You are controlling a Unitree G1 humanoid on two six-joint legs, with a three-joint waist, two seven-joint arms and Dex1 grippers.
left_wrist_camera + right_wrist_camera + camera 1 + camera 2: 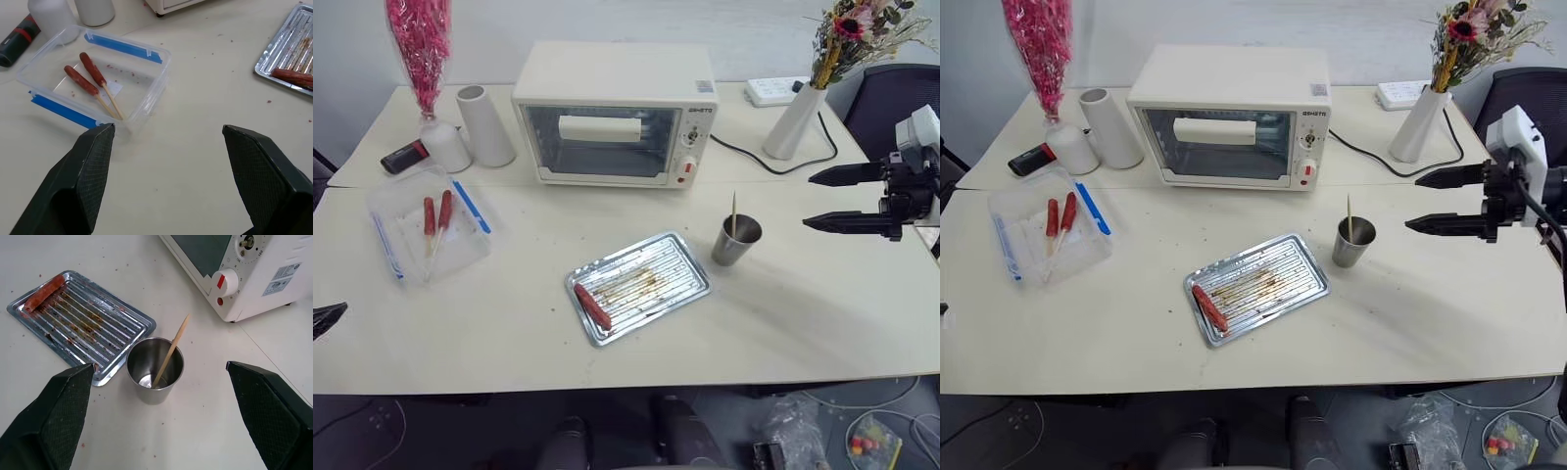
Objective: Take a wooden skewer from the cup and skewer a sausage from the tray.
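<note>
The tray (640, 285), nearest on the counter (803, 323), holds one sausage (592, 305) at its near end. Just beside it the cup (735, 241) holds one skewer (734, 214), light, stiff, likely brittle: best pinched near its top. Both pincers, right (835, 199) and left (166, 161), gape wide, empty.

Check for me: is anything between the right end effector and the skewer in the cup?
Nothing visible. The right end effector hangs open above bare table, to the right of the cup. The skewer leans alone inside it, its top sticking out. The tray lies on the cup's far side, out of the path.
</note>
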